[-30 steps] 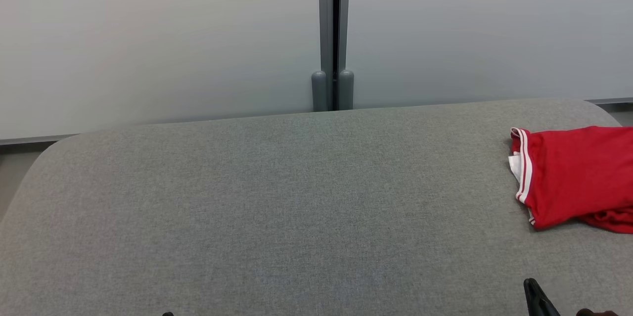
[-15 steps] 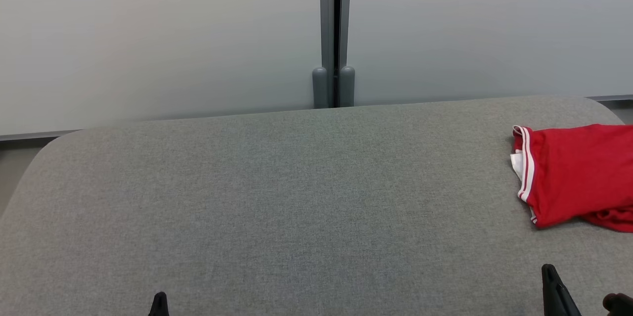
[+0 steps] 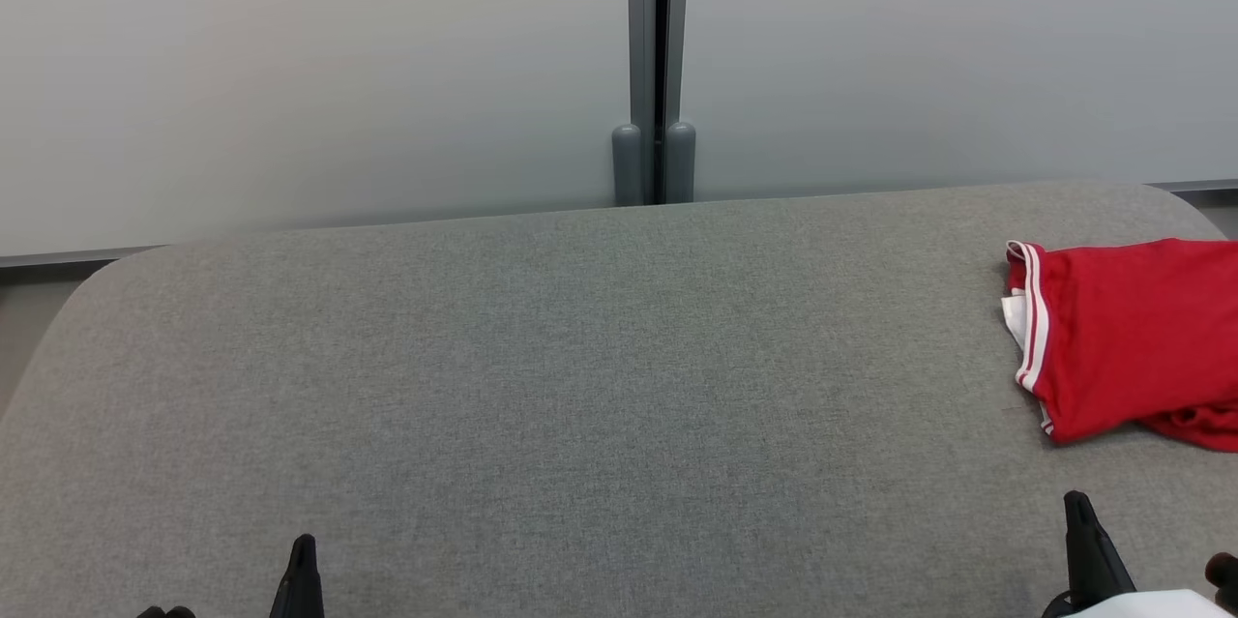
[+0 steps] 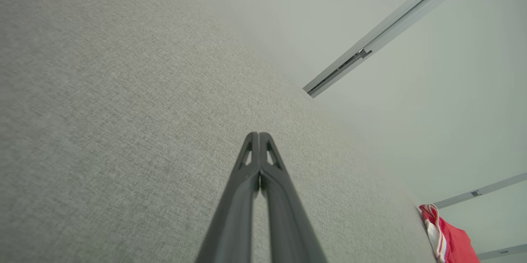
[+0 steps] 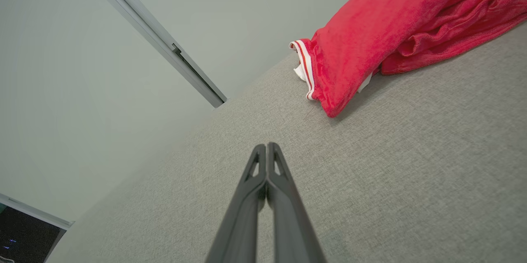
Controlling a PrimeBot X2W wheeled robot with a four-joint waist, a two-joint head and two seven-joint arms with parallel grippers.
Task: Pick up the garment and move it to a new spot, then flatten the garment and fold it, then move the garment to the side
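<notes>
The red garment [image 3: 1132, 338] with white stripes lies bunched up at the far right end of the gray bench [image 3: 580, 386]. The left tool [image 3: 304, 543] is low at the front left, far from the garment, clenched tight on nothing. The right tool [image 3: 1078, 502] is clenched and empty too, near the garment but not touching it. A gray post [image 3: 658, 67] stands behind the bench.

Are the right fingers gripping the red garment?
No, the right fingers are shut on nothing, with bare grey surface between them and the red garment.
</notes>
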